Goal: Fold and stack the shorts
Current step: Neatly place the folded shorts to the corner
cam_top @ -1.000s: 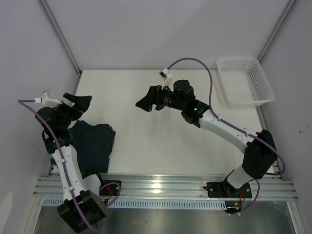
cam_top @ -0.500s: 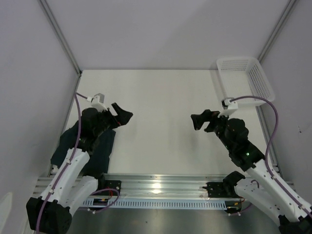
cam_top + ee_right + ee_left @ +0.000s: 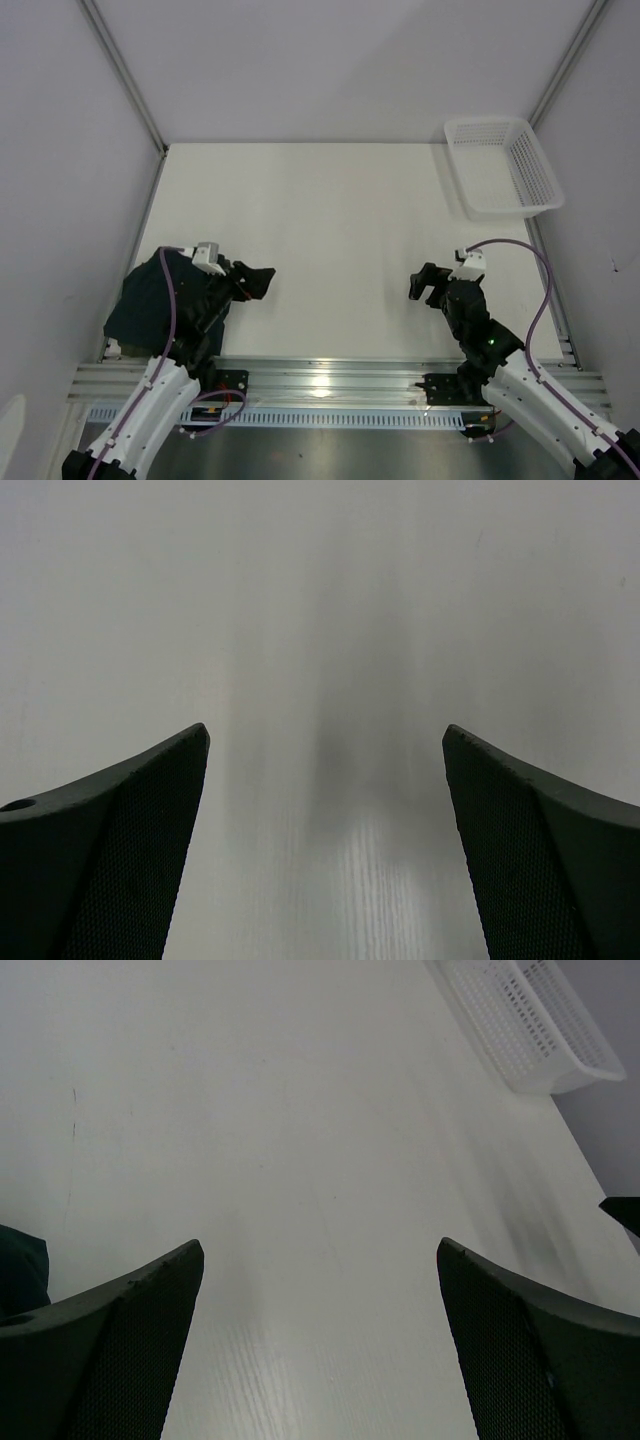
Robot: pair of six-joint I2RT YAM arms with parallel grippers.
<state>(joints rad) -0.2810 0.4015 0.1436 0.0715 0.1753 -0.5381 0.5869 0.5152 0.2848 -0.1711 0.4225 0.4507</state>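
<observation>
Navy-teal cloth lies in a dark heap at the near left corner of the table (image 3: 330, 210). These are the shorts (image 3: 140, 305), partly covered by the left arm, which reaches across them from the near edge. From above we cannot tell whether the heap is one pair or two, though a strip of olive-brown cloth also shows under its near left edge. In the left wrist view a small corner of the same cloth sits at the lower left edge, just beside the left finger.

We see the left gripper (image 3: 262, 280) just past the right edge of the shorts, above bare table and pointing toward the middle. Its jaws stand wide apart, with nothing but white table between them.

We see the right gripper (image 3: 425, 283) on the other side, well apart from the shorts and facing the left one across the near part of the table. Its jaws are spread wide too, and its wrist view shows only blurred white surface between the two dark, mesh-textured fingers (image 3: 110, 850).

A white plastic mesh basket (image 3: 500, 170) sits at the far right corner of the table, well away from both grippers and from the cloth.
</observation>
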